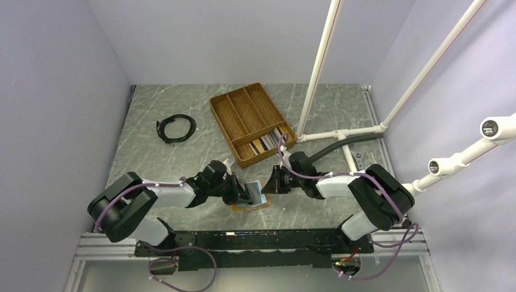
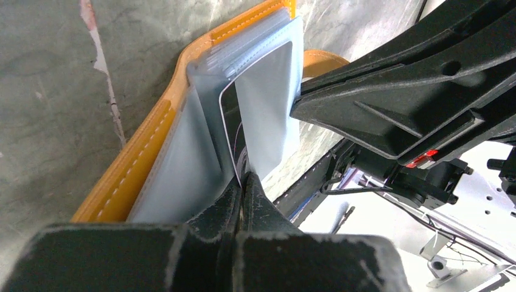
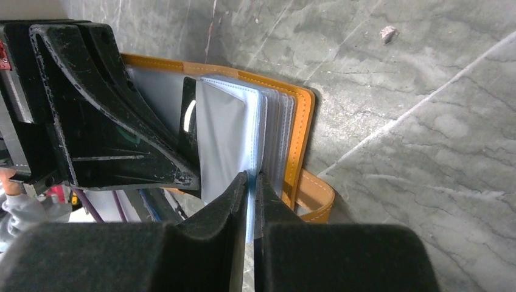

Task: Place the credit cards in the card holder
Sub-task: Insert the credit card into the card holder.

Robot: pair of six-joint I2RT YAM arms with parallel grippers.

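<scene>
The orange-tan card holder (image 1: 251, 205) lies open on the table between both grippers, its pale blue-grey sleeves fanned upright. My left gripper (image 2: 244, 177) is shut on a dark credit card (image 2: 227, 131) whose far end sits among the sleeves of the card holder (image 2: 134, 164). My right gripper (image 3: 251, 177) is shut on one pale sleeve page (image 3: 228, 131) of the card holder (image 3: 302, 131) and holds it up. In the top view the left gripper (image 1: 245, 192) and the right gripper (image 1: 272, 184) face each other across the holder. Several more credit cards (image 1: 266, 143) lie in the tray.
A brown divided wicker tray (image 1: 243, 109) stands behind the grippers. A coiled black cable (image 1: 176, 128) lies at the back left. White pipe frames (image 1: 341, 131) and a grey hose (image 1: 341, 146) stand at the right. The holder's snap strap (image 3: 316, 198) sticks out sideways.
</scene>
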